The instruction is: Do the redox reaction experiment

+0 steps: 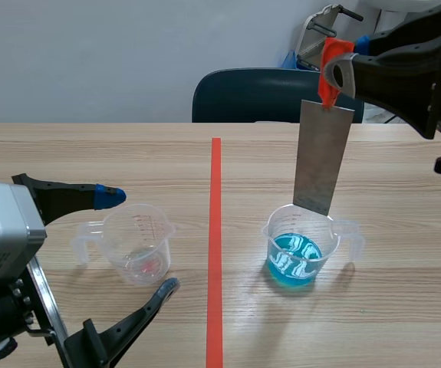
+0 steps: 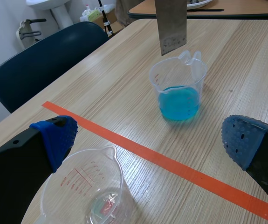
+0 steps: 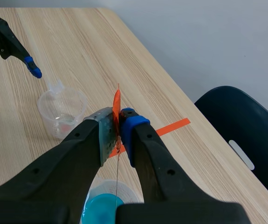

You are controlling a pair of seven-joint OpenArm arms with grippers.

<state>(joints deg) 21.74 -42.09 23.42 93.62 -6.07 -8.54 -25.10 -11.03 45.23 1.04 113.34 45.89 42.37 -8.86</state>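
Strip [image 1: 324, 157]: flat grey metal with an orange tab [image 1: 330, 61] on top. Hangs upright, pinched at the tab by the right gripper [image 3: 119, 125]. Lower edge sits just over the blue cup's rim, clear of the liquid.

Blue cup [image 1: 301, 245]: clear plastic, handled, upright, roughly a third full of blue liquid. Right of the tape [image 1: 215, 230].

Empty cup [image 1: 137, 244]: same type with red graduations, upright. Left of the tape, well apart from the blue cup.

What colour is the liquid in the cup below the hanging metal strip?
The liquid is bright blue, clearest in the left wrist view.
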